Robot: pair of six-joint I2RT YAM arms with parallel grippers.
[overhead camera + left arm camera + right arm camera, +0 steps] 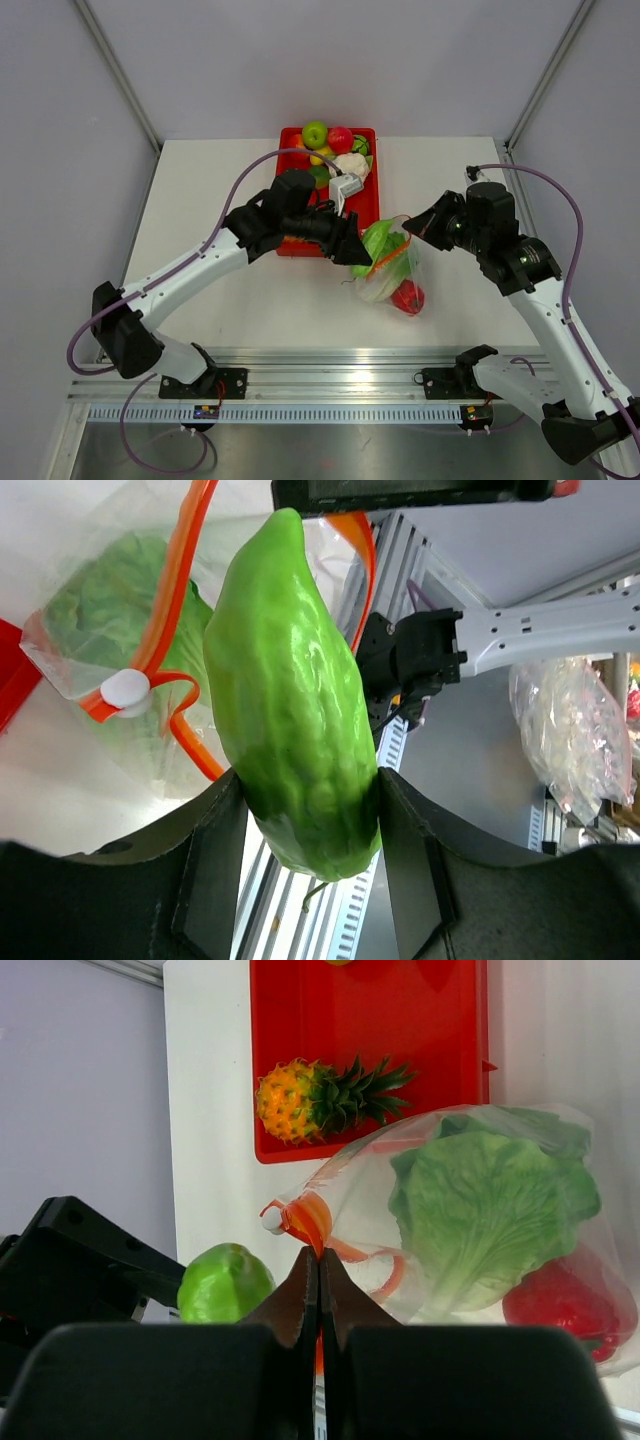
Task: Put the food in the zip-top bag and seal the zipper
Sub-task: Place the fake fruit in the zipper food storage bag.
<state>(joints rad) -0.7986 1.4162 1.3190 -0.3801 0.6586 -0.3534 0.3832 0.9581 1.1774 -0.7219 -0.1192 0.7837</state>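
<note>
The clear zip-top bag hangs from my right gripper above the white table, right of centre. It holds the lettuce and the red bell pepper. My left gripper is shut on the green bitter melon and holds it right at the bag's open mouth. My right gripper is shut on the orange-red zipper strip and holds that edge lifted. The white slider sits at one end of the strip. In the top view the left gripper and right gripper face each other across the bag.
A red tray stands behind the bag with a green apple, a red fruit, a white cauliflower and an orange pineapple. An aluminium rail runs along the near table edge.
</note>
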